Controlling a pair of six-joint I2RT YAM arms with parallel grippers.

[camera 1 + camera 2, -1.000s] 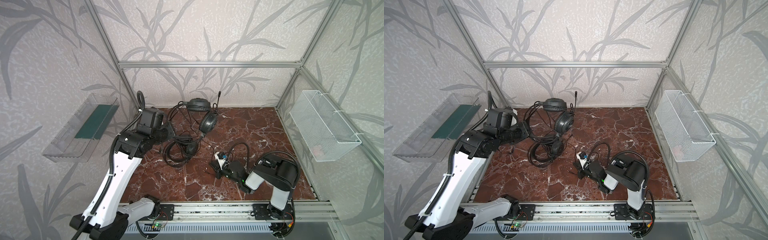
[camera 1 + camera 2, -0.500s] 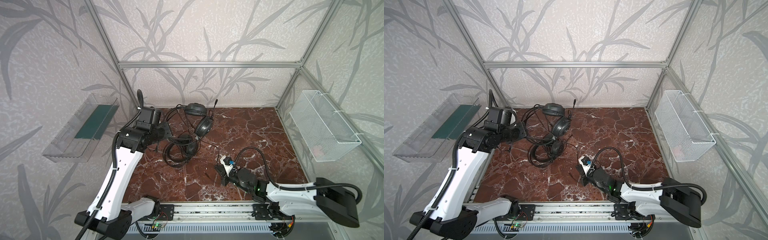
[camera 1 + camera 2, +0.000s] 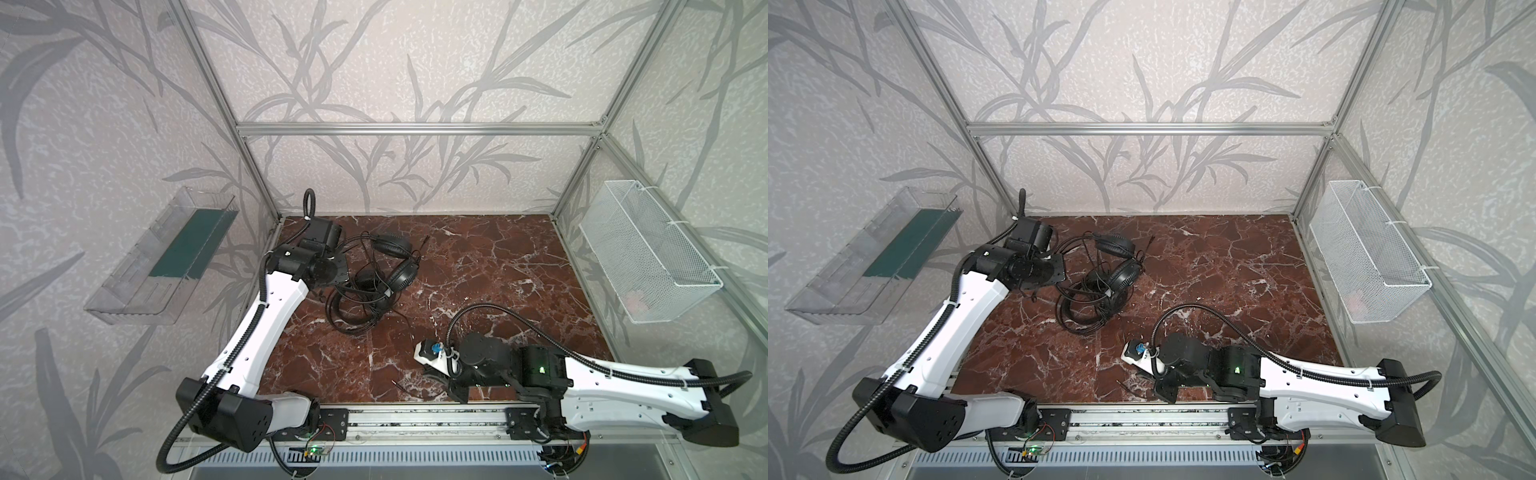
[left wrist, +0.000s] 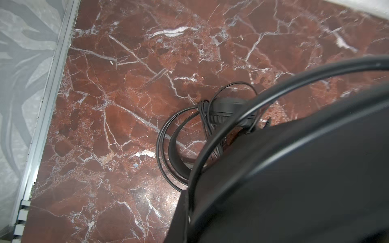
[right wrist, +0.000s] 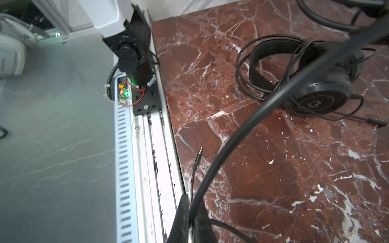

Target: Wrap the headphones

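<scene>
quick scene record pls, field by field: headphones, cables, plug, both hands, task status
headphones: two black sets in one pile, back left of the table
cables: loose tangled loops around the sets
left hand: shut, at the pile's left edge; what it holds is unclear
right hand: shut on a cable just behind the plug, near the front edge
task status: wrapping not finished

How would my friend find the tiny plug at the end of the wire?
Look at the red marble table, along its front edge beside the silver rail. Just inside that edge is the plug, ending a thin cable. Unlike the big round headphones nearby, it is a tiny straight black stick with a shiny metal tip.
</scene>
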